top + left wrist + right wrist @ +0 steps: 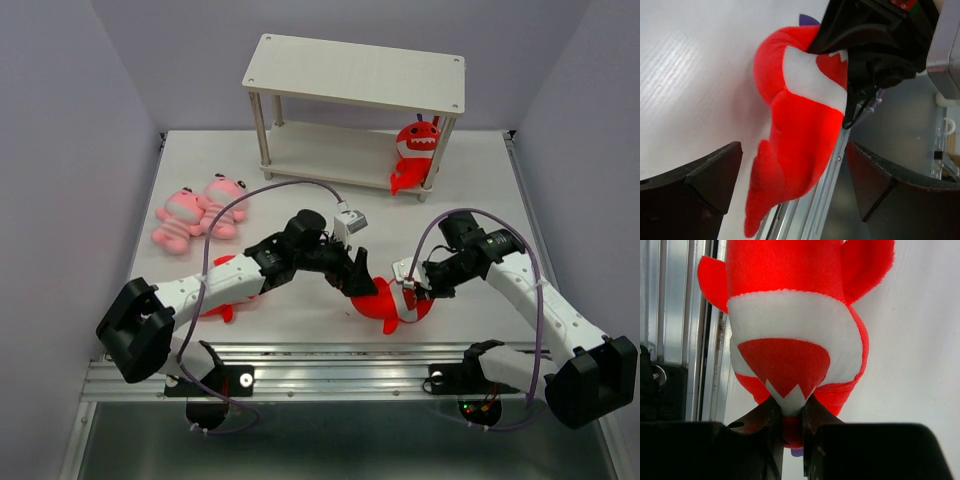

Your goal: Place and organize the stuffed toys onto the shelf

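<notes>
My right claw [790,412] is clamped on the red shark toy [790,315] at its toothy mouth; left claw [792,167] gapes wide astride its tail; toy is held above worktop [330,215] near edge; second shark [415,150] on shelf [355,72] lower board, right end.

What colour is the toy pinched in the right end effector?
Bright red toy with a white, toothy mouth band; clearest in the right wrist view.

I see top view looking down from behind arm bases, far off. Both wrist views sit close, facing past own fingers [700,185] at same red shark [387,300].
</notes>
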Robot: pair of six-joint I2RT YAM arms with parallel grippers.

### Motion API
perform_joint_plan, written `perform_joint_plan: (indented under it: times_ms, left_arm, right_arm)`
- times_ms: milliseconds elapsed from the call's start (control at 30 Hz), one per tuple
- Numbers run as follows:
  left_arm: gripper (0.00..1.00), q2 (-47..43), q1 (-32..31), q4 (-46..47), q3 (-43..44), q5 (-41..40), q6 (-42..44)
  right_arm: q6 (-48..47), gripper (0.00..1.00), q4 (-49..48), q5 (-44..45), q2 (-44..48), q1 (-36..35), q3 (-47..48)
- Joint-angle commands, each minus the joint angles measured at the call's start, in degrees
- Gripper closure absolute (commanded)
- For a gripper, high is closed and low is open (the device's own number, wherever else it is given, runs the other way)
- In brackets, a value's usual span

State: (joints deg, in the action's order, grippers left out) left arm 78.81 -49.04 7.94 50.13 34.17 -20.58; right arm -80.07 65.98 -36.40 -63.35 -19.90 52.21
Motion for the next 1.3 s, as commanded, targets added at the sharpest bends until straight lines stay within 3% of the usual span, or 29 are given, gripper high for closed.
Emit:
perform_joint_plan:
  times_ms: [0, 200, 433, 600, 700, 1000, 1133, 1267]
  left_arm:
    - [0.05, -0.23, -2.11, -1.62, 1.38, 6.78, 3.61]
    - [0.05, -0.06, -5.63, -2.67, -0.82, 3.71, 3.53]
    - [0.26, -0.40, -5.63, -2.67, -2.14, -2.70, 1.86]
    - [0.32, -5.32, -5.72, -1.62, -4.59, -9.20, 0.72]
    - [0.44, -8.84, -5.72, -0.04, -6.96, -12.11, -0.34]
    - [0.51, -14.38, -5.63, 5.67, -11.19, -14.84, -3.59]
    - [0.66, -13.42, -5.72, 8.57, -11.81, -13.17, -5.08]
    - [0.99, -12.80, -5.72, 12.52, -12.77, -12.55, -7.10]
  right_arm:
    - [1.32, 0.82, -2.69, -1.04, 1.21, -0.31, 1.23]
    - [2.46, 0.82, -5.24, -0.07, 2.18, -0.31, 1.14]
    - [3.87, 0.83, -4.72, -1.65, 2.88, -0.31, 3.43]
    - [6.24, 0.83, -5.50, -1.83, 3.41, -0.31, 2.99]
    - [7.73, 0.83, -5.59, -3.40, 3.50, -0.31, 2.73]
    - [10.29, 0.83, -6.74, -6.57, 2.80, -0.31, 1.94]
    - [10.29, 0.83, -6.82, -7.45, 2.45, -0.31, 1.50]
    - [12.91, 0.80, -8.23, -8.42, 2.53, -0.31, 0.79]
